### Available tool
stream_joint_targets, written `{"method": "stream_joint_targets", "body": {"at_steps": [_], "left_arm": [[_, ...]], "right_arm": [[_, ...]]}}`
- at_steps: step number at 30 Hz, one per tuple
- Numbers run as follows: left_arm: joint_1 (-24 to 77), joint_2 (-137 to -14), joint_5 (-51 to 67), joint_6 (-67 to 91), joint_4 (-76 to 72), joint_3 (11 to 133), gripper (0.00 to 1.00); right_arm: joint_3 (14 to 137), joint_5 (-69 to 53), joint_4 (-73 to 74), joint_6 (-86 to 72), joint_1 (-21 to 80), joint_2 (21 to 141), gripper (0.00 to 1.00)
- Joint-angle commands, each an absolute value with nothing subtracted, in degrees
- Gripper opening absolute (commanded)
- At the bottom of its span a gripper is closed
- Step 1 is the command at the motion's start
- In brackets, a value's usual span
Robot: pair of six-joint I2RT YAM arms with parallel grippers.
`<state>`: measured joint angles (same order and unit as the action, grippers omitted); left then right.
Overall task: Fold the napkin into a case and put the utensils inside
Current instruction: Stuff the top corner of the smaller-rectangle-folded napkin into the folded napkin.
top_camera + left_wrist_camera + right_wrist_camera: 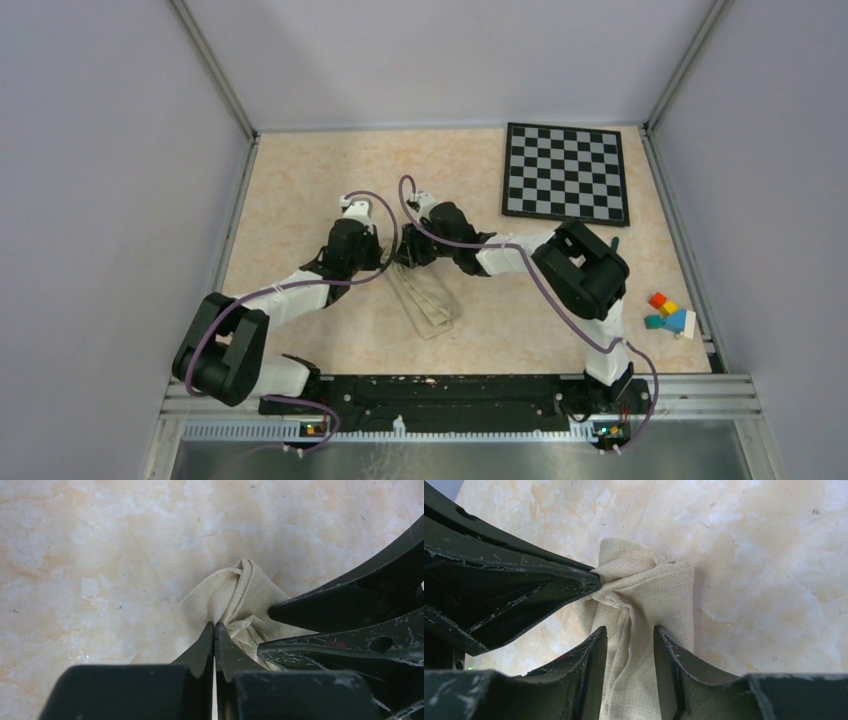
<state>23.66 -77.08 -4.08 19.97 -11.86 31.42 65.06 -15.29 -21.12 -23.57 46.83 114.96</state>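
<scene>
The beige napkin [428, 305] lies mid-table as a long, narrow, rumpled strip running toward the near edge. Both grippers meet at its far end. My left gripper [215, 626] is shut on a bunched fold of the napkin [227, 595]; from above it sits at the strip's far tip [390, 263]. My right gripper [630, 630] stands open, one finger on each side of the napkin [651, 597] without pinching it; from above it is just right of the left one [407, 257]. The utensils are mostly out of view.
A black-and-white checkered board [566, 172] lies at the back right. Small coloured blocks [668, 312] sit near the right edge. Grey walls close in the marbled tabletop [300, 180] on three sides. The arm bases stand along the near rail.
</scene>
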Motion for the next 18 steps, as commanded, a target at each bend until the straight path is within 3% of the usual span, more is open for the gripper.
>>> {"method": "stream_joint_targets", "body": {"at_steps": [1, 6, 12, 18], "left_arm": [[23.38, -75.78, -2.72, 19.73, -13.13, 32.09, 0.0], [23.38, -75.68, -1.59, 20.21, -13.88, 31.77, 0.0], [23.38, -75.93, -0.34, 20.21, -13.84, 32.05, 0.0], [23.38, -75.06, -0.86, 20.35, -12.44, 31.74, 0.0]], "right_arm": [[67.36, -15.08, -24.65, -22.99, 47.28, 116.28, 0.4], [69.98, -16.19, -24.66, -23.1, 47.62, 118.73, 0.39], [71.8, -17.53, -26.44, -27.42, 48.07, 120.97, 0.28], [71.64, -16.43, -25.59, -31.2, 48.21, 119.21, 0.37]]}}
